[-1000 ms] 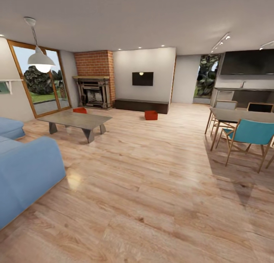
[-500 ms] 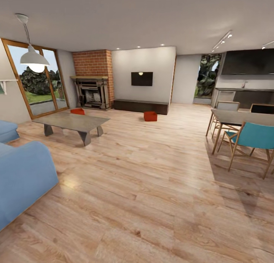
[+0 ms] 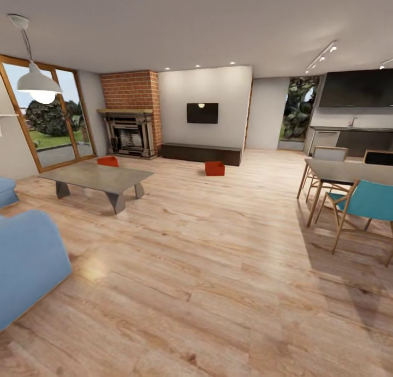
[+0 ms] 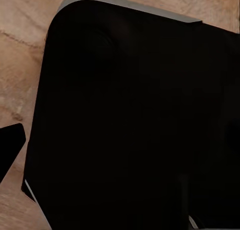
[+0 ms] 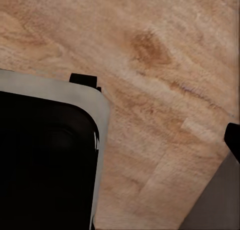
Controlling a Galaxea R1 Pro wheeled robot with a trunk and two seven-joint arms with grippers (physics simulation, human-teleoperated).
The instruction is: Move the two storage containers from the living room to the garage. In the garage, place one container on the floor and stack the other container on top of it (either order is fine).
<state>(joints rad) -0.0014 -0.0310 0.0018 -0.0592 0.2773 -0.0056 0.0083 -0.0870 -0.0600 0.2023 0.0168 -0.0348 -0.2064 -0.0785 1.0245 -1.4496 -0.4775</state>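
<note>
Living room with a wood plank floor [image 3: 218, 267]: 2 orange-red storage containers sit far off, 1 beside the coffee table [image 3: 98, 177] at [image 3: 108, 161], 1 before the dark bench [image 3: 201, 152] at [image 3: 215, 168]. Neither has been collected, so the whole task appears to remain. Wrist views show dark robot body over planks; whether either gripper is clenched or released cannot be told.

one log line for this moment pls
room: living room | containers: storage container by bench, other container behind coffee table | held: nothing seen

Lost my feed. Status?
Grippers: state unreadable. Two storage containers on wood floor: one behind coffee table, one before bench. Path to second looks open.
</note>
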